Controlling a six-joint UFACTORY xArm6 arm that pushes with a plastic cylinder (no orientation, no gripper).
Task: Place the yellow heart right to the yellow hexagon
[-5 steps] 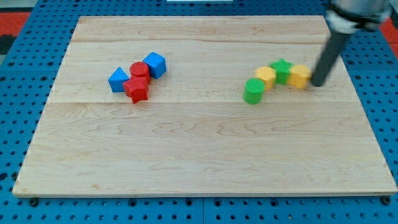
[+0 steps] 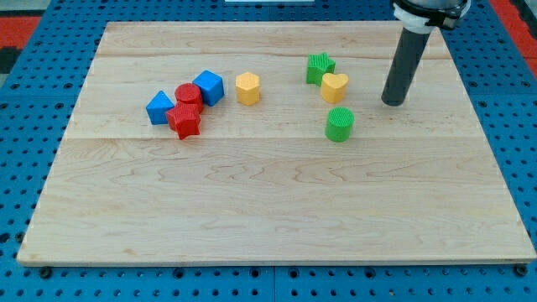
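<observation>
Camera view. The small yellow plastic heart block [image 2: 335, 86] lies in the far right part of the pale wooden worktop [image 2: 268, 210], touching or all but touching the small green plastic star block [image 2: 319, 67] on its far left side. The small yellow plastic hexagon block [image 2: 247, 87] sits well apart to the left, on roughly the same line across the board. The heart is already on the hexagon's right, but not beside it.

My tip [image 2: 392, 102] stands to the right of the heart, near but apart from it. There are no jaws on this rig, only the straight dark rod, so nothing opens, closes or grips.

Handling, as a judgement: the heart looks light, rigid and smooth-sided, and should slide readily on the planks. It cannot be taken hold of; contact belongs on its right face, pushing left. The lobed outline may make it swivel under an off-centre push.

Surface and room: the worktop is flat, with faint seams between the planks. The lane between heart and hexagon is open. The green ribbed plastic cylinder block [image 2: 340, 123] sits just nearer than the heart. A cluster of blue cube [image 2: 209, 86], red cylinder [image 2: 189, 94], red star [image 2: 184, 120] and a second blue block [image 2: 159, 107] lies left of the hexagon.
</observation>
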